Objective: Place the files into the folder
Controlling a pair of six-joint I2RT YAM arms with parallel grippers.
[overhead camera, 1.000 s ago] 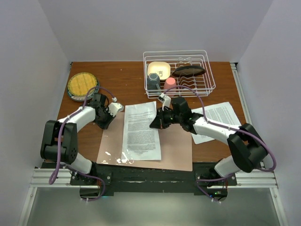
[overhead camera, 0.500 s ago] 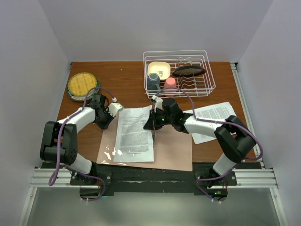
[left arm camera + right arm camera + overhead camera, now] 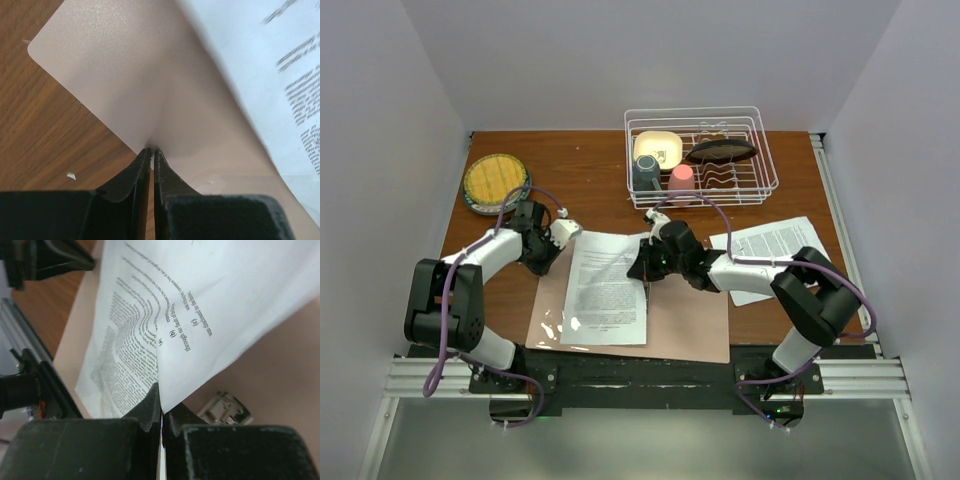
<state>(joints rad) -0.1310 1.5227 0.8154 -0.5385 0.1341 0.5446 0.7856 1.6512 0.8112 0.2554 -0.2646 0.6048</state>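
From above, the folder [image 3: 690,320] lies open on the table [image 3: 580,165], one sheet [image 3: 605,290] on its left leaf, the other sheet [image 3: 775,245] beside it at right; only my wrist views show the left claw [image 3: 151,150] clenched on the folder's edge; the right claw [image 3: 161,412] pinches the first sheet's edge.

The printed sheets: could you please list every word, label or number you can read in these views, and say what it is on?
Held sheet, pinched by the right gripper: dense print, skewed, too small to read.
Same sheet in the left wrist view: print blurred.
Second sheet: print too small.
Folder: no text seen.
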